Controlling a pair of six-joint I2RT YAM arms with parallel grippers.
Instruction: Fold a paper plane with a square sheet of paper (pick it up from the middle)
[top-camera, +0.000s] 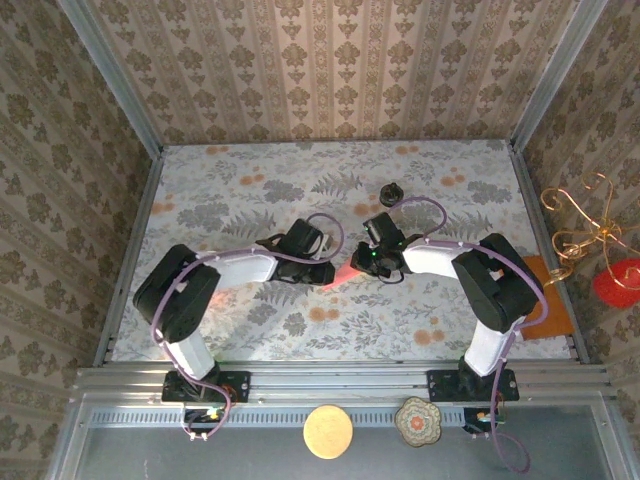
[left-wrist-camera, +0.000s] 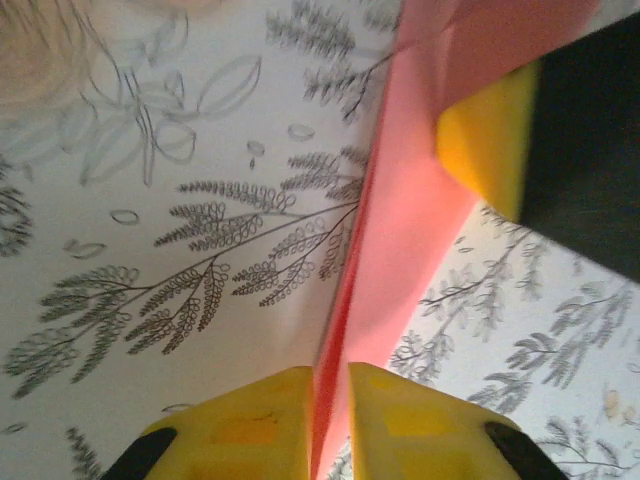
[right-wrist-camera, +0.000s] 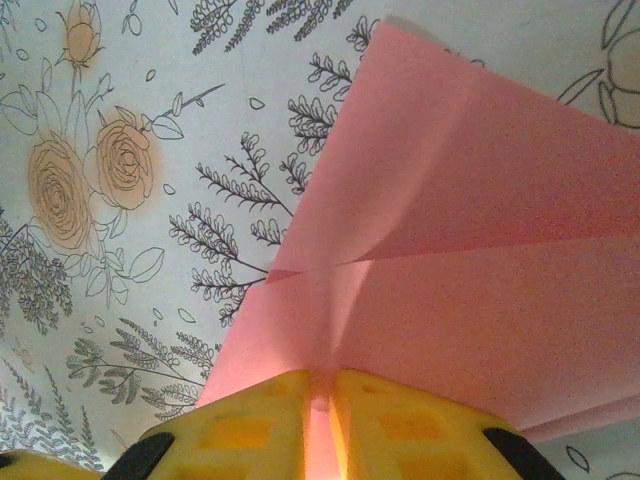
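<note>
Yellow fingertips (left-wrist-camera: 250, 425) of the left gripper (left-wrist-camera: 330, 420) are slightly open around an edge of the creased pink paper (left-wrist-camera: 400, 250), above the floral table (left-wrist-camera: 150, 250). The right gripper (right-wrist-camera: 320, 420) pinches the same sheet beside a fold. From overhead, both grippers meet mid-table with the paper between them, and a small dark jar (top-camera: 390, 190) stands beyond.
</note>
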